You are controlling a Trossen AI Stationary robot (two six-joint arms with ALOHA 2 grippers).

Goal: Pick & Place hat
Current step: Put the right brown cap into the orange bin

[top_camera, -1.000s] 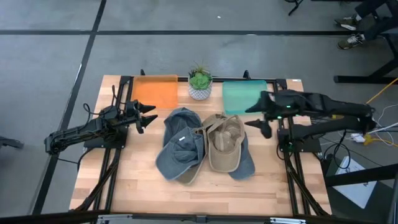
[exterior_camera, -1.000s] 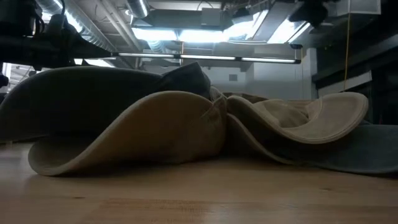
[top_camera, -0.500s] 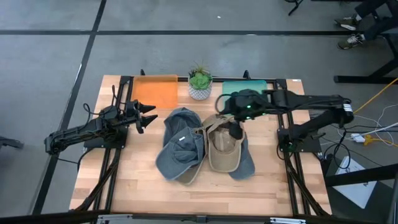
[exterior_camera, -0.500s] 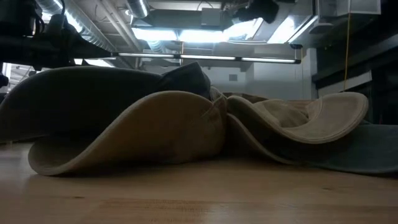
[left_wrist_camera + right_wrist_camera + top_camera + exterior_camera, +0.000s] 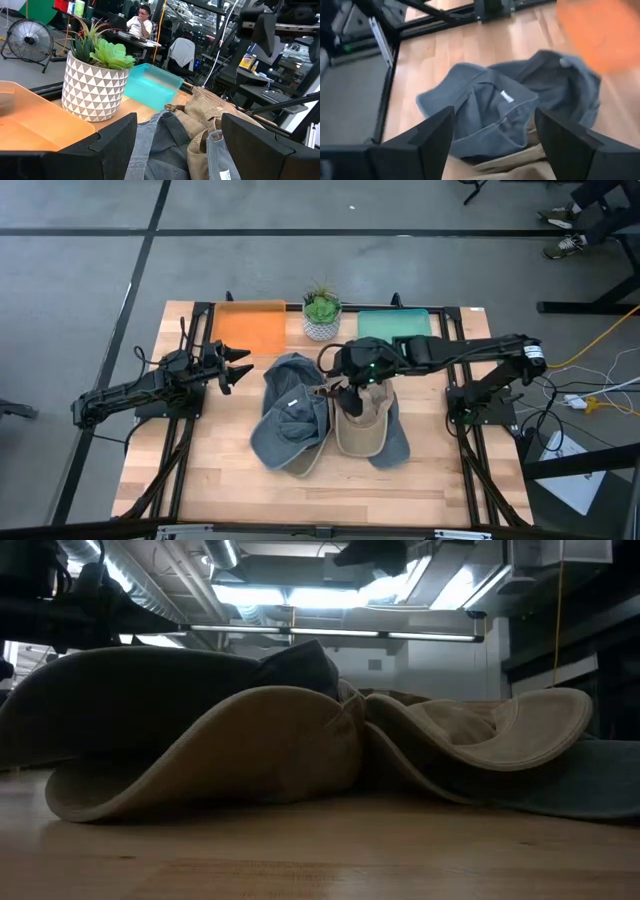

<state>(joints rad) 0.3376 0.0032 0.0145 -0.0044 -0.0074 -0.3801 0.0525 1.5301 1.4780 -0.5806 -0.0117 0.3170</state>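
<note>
Right claw (image 5: 345,386) hanging released, fingers spread, over a tan hat (image 5: 362,412) mid-tabletop (image 5: 230,480), touching nothing. Left claw (image 5: 236,366) waiting open at the tabletop's left, beside the orange tray (image 5: 250,326). Blue-grey hat (image 5: 490,112) lying inside-up, overlapping a tan one; its label showing in the right wrist view. Teal tray (image 5: 152,85) and potted plant (image 5: 95,80) standing behind. Low view blocked by hat brims, trays hidden.

Four soft cloth caps are piled mid-tabletop (image 5: 230,490): a blue-grey denim cap (image 5: 290,420) lies upturned, overlapped at its edge by a tan canvas cap (image 5: 362,425), also upturned.
</note>
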